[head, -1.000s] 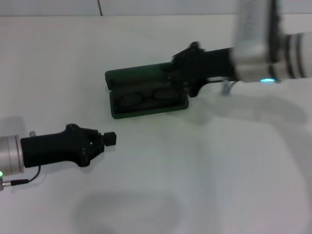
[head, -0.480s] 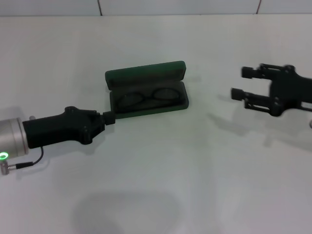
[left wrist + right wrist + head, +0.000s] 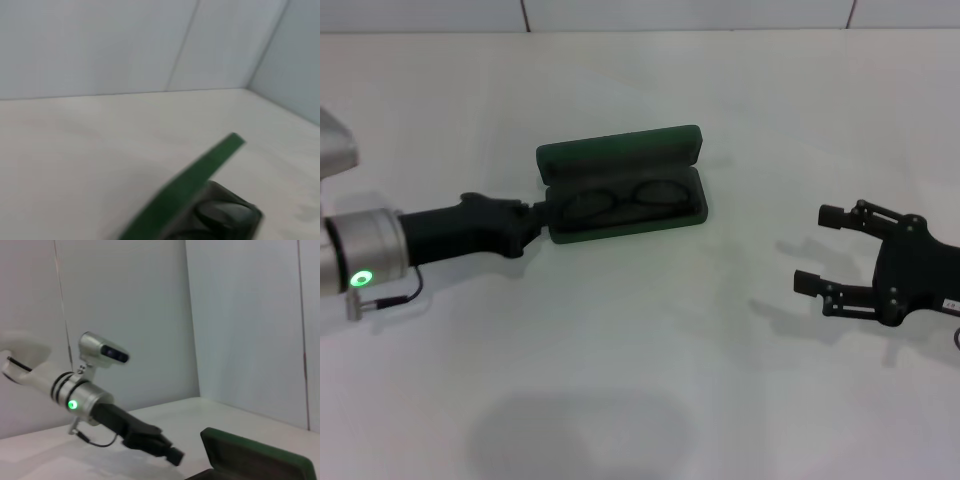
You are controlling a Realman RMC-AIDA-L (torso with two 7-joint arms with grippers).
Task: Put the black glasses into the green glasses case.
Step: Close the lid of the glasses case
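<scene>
The green glasses case [image 3: 620, 185] sits open on the white table [image 3: 650, 350], roughly mid-table and a bit toward the far side. Its long axis runs left to right across the head view, with the right end tipped slightly toward the far edge. The lid [image 3: 618, 153] stands up along the far long side, hinge at the back, so the tray opens toward the robot.

The black glasses [image 3: 623, 201] are lying inside the tray, lenses side by side along the same left-right line as the case, so they're basically lined up with it. Temple arms are hard to pick out against the dark lining.

The left gripper [image 3: 538, 214] is low over the table, pointing right, with its tip right up against the left end of the case. It looks closed down to a narrow tip, nothing held in it. From the left wrist view the lid's green edge [image 3: 185, 187] fills the lower part of the picture, very close, with a lens [image 3: 225, 215] of the glasses just past it.

The right gripper [image 3: 820, 250] is well off to the right of the case, near the table's right side, pointing left. Fingers are spread wide apart and empty, touching nothing.
</scene>
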